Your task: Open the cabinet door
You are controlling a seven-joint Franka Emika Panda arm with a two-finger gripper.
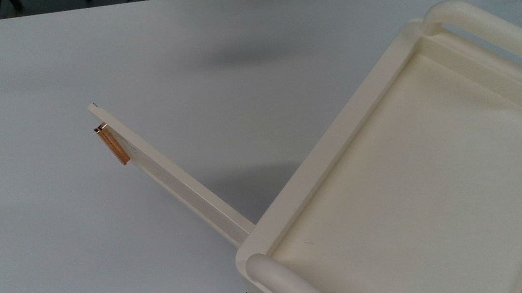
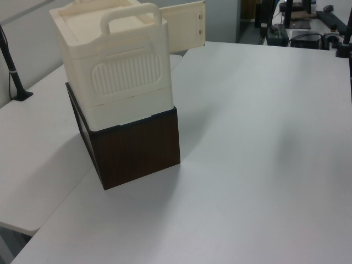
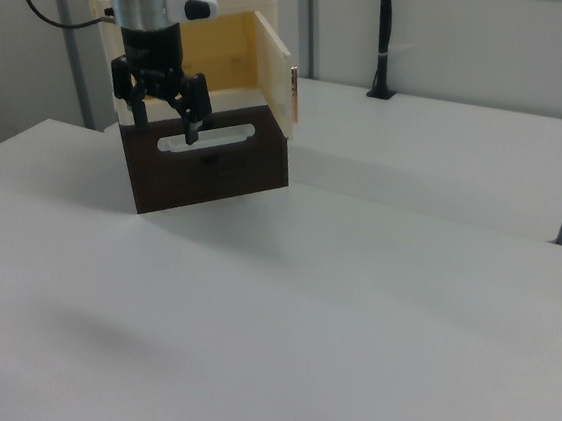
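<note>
The cabinet door [image 1: 172,175] stands swung wide open, a thin cream strip running out from the cabinet [image 1: 319,150] toward the top view's left. Its copper handle [image 1: 112,145] sits near the free end. In the left view the door [image 2: 184,27] sticks out behind the cabinet [image 2: 118,77]. In the right view the door [image 3: 274,64] juts out with the cream inside [image 3: 223,49] showing behind it. My gripper [image 3: 162,118] hangs above the table on the right view's left of the door, apart from it, open and holding nothing.
The cream cabinet rests on a dark brown box [image 2: 137,148] on the white table [image 2: 264,137]. Thick tube handles [image 1: 492,39] rise at both ends of its top. A second table [image 3: 449,138] stands behind, with a black pole [image 3: 383,40] on it.
</note>
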